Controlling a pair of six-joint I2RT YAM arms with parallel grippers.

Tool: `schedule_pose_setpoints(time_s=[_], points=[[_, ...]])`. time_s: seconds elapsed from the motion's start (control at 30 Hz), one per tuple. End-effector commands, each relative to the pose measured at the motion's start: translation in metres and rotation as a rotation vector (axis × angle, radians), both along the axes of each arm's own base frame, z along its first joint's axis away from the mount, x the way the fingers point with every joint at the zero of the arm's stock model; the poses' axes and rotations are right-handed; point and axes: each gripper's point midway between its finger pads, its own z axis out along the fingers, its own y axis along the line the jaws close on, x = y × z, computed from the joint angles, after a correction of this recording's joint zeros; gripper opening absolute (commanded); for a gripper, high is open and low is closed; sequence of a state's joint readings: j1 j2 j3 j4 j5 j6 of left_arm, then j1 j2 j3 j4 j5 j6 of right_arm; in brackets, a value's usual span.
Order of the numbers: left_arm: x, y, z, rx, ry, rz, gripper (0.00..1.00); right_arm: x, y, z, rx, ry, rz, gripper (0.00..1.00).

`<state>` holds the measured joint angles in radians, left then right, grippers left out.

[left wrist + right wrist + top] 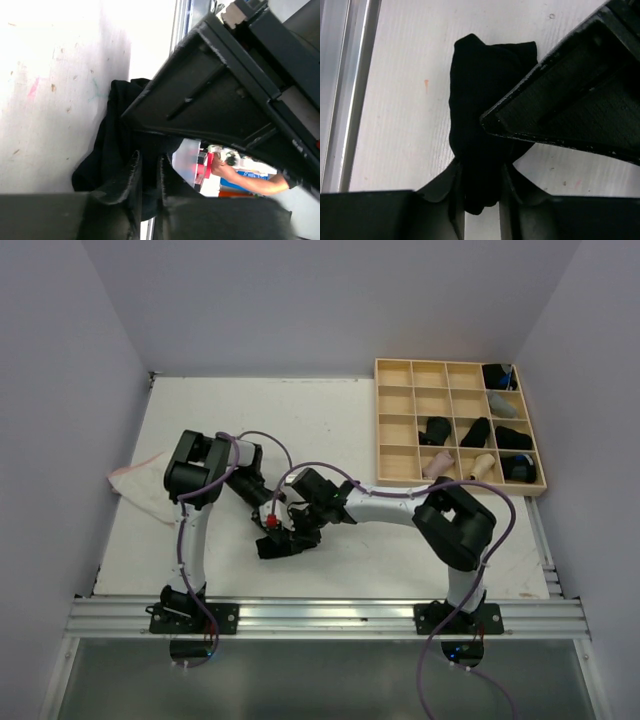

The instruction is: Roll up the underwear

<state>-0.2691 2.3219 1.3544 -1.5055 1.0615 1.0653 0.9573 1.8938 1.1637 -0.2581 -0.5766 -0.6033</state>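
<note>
You have the black brief [480,100] lying bunched on the tabletop [300,420] near its front edge, between the two arms. Your right gripper [480,172] has its jaws clamped on one end of it. Your left gripper [149,159] has its jaws nearly together, pinching the same cloth.

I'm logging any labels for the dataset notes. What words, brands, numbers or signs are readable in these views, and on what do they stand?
No text can be read in any view.
black underwear: no tag or print shows.
wooden tray and table: no markings.
blue patch beyond the table edge, left wrist view: may be a label, too blurred to read.
</note>
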Motion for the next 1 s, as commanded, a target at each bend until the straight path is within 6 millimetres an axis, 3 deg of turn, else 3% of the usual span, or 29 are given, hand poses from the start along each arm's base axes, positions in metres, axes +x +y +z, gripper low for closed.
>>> schedule_pose_setpoints(time_s=[0.0, 0.07, 0.1, 0.13, 0.2, 0.23, 0.3, 0.33, 0.4, 0.47, 0.5, 0.57, 0.6, 0.67, 0.7, 0.77, 0.8, 0.97], points=[[0.02, 0.02, -0.057, 0.024, -0.3, -0.134, 0.2, 0.007, 0.012, 0.005, 0.049, -0.022, -0.006, 0.15], [0.04, 0.015, -0.042, 0.0, -0.414, -0.082, 0.34, 0.001, 0.003, -0.002, 0.012, 0.031, 0.0, 0.0], [0.048, 0.014, -0.033, -0.016, -0.462, -0.058, 0.39, -0.001, 0.001, -0.002, 0.006, 0.052, -0.001, 0.0], [0.069, 0.012, -0.01, -0.056, -0.594, -0.005, 0.46, -0.006, -0.005, -0.006, -0.015, 0.081, -0.004, 0.0], [0.085, 0.015, 0.015, -0.079, -0.706, 0.072, 0.53, -0.009, -0.013, -0.011, -0.043, 0.133, -0.018, 0.0], [0.11, 0.022, 0.044, -0.08, -0.863, 0.135, 0.57, -0.009, -0.02, -0.013, -0.072, 0.162, -0.035, 0.0], [0.116, 0.035, 0.059, -0.051, -0.983, 0.178, 0.58, -0.011, -0.025, -0.019, -0.101, 0.219, -0.065, 0.0], [0.13, 0.045, 0.085, -0.043, -1.135, 0.211, 0.59, -0.008, -0.028, -0.019, -0.117, 0.247, -0.085, 0.0], [0.12, 0.058, 0.085, 0.012, -1.21, 0.192, 0.61, -0.008, -0.029, -0.021, -0.135, 0.311, -0.114, 0.0], [0.106, 0.063, 0.099, 0.012, -1.317, 0.139, 0.61, -0.005, -0.033, -0.027, -0.172, 0.384, -0.151, 0.0], [0.091, 0.068, 0.09, 0.028, -1.313, 0.113, 0.62, -0.005, -0.032, -0.027, -0.169, 0.413, -0.158, 0.0], [0.073, 0.072, 0.095, 0.021, -1.392, 0.054, 0.64, 0.0, -0.032, -0.029, -0.181, 0.459, -0.191, 0.0], [0.057, 0.074, 0.081, 0.032, -1.377, 0.019, 0.65, 0.003, -0.03, -0.028, -0.174, 0.474, -0.198, 0.0], [0.042, 0.075, 0.081, 0.026, -1.448, -0.035, 0.67, 0.006, -0.032, -0.031, -0.18, 0.524, -0.233, 0.0], [0.027, 0.074, 0.067, 0.027, -1.431, -0.069, 0.68, 0.007, -0.032, -0.033, -0.182, 0.544, -0.245, 0.0], [0.022, 0.07, 0.068, 0.023, -1.507, -0.088, 0.68, 0.01, -0.031, -0.035, -0.186, 0.585, -0.269, 0.0], [0.014, 0.07, 0.057, 0.038, -1.501, -0.109, 0.68, 0.011, -0.031, -0.035, -0.188, 0.599, -0.273, 0.0], [0.009, 0.035, 0.053, -0.024, -1.572, -0.132, 0.71, 0.012, -0.028, -0.037, -0.194, 0.632, -0.288, 0.0]])
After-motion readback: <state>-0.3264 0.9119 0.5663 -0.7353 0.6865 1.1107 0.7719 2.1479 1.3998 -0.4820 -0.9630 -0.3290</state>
